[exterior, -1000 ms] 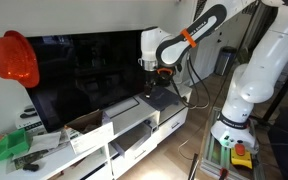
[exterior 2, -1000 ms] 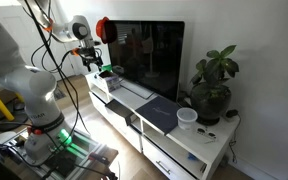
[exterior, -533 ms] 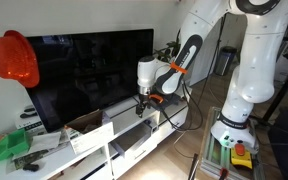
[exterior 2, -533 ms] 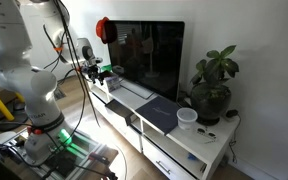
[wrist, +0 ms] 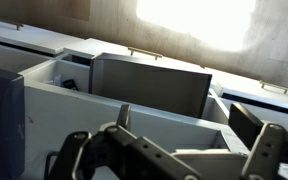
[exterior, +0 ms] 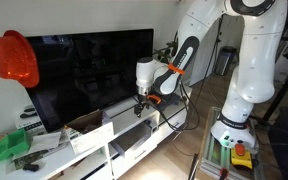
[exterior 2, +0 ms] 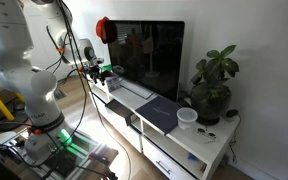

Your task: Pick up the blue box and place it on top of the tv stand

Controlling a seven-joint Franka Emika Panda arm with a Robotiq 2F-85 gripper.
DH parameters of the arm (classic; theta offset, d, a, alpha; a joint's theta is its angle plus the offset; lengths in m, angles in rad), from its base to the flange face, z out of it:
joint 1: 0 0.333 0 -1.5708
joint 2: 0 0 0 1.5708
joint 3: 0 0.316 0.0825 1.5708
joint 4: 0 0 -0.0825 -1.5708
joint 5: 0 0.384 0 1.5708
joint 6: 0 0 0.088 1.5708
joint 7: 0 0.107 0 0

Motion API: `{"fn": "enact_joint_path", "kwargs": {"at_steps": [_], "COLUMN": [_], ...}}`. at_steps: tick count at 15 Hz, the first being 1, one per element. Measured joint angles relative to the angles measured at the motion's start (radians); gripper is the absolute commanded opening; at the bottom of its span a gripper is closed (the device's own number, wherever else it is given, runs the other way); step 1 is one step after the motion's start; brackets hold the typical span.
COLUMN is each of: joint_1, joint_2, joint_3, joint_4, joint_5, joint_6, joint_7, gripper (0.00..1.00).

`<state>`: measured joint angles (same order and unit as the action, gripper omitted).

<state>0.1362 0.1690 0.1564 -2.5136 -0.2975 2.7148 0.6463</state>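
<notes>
In the wrist view the blue box (wrist: 149,82) shows a slate-blue side on top of the tv stand (wrist: 74,100), at the left edge. My gripper (wrist: 194,128) is open and empty, its fingers spread wide short of the box without touching it. In both exterior views the gripper (exterior: 141,103) (exterior 2: 92,72) hangs above the long white tv stand (exterior: 134,135) (exterior 2: 174,148). I cannot make out the box in the exterior views.
A big black TV (exterior: 84,70) (exterior 2: 149,55) stands on the stand. A flat dark grey pad (exterior 2: 159,112), a white cup (exterior 2: 187,118) and a potted plant (exterior 2: 212,90) are at one end. A cardboard box (exterior: 84,122), green items (exterior: 12,147) and a red hat (exterior: 14,58) are at the other.
Since a second ago the arm has dropped but is still above the stand's top. Over the last half second it has hardly moved. The gripper stays open.
</notes>
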Motion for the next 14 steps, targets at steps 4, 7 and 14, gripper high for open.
{"fn": "enact_joint_path", "kwargs": {"at_steps": [4, 7, 14], "joint_1": [0.043, 0.075, 0.166], "joint_2": [0.089, 0.265, 0.66], "joint_3": [-0.068, -0.103, -0.103], "joint_4": [0.02, 0.088, 0.393], "joint_5": [0.001, 0.038, 0.213], "joint_6": [0.005, 0.076, 0.216], "joint_7": [0.053, 0.06, -0.06], "gripper": [1.0, 1.0, 1.0]}}
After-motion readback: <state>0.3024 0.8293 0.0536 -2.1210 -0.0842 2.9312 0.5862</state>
